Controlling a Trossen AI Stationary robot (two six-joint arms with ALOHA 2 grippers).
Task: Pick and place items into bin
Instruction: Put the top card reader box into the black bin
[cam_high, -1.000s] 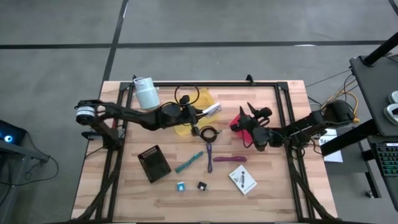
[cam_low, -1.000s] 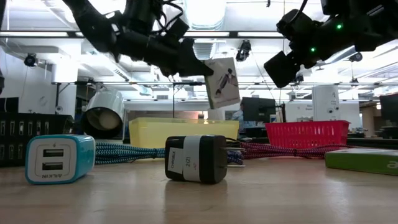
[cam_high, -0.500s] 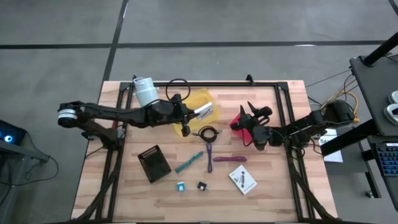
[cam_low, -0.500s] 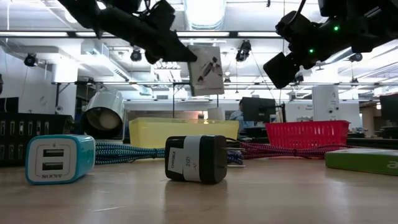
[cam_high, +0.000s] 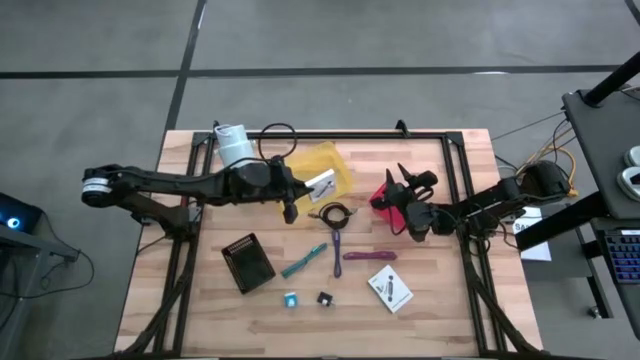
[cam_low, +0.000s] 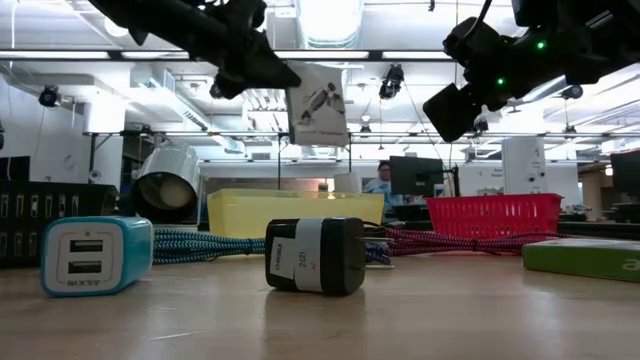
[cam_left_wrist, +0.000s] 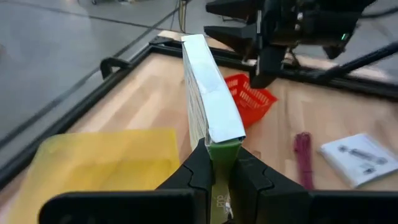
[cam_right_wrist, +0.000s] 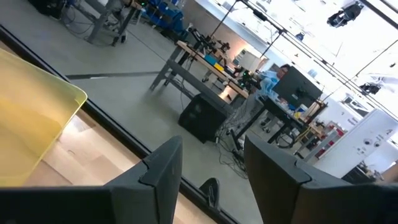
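White card (cam_high: 322, 184) shifted left, in left tool (cam_high: 310, 186)

1. A white cylindrical roll (cam_high: 233, 146) stands at the table's far left corner.
2. A red basket (cam_high: 385, 192) stands upright at mid-right.
3. A black tray (cam_high: 248, 262) sits near the front left.
4. A seated person (cam_right_wrist: 273, 78) shows in the room beyond.

You can read little here. The black charger cube (cam_low: 315, 256), just beside the blue charger (cam_low: 95, 256) on the bench, carries small sideways print resembling "12", not surely legible. The blue charger's lettering is too small.
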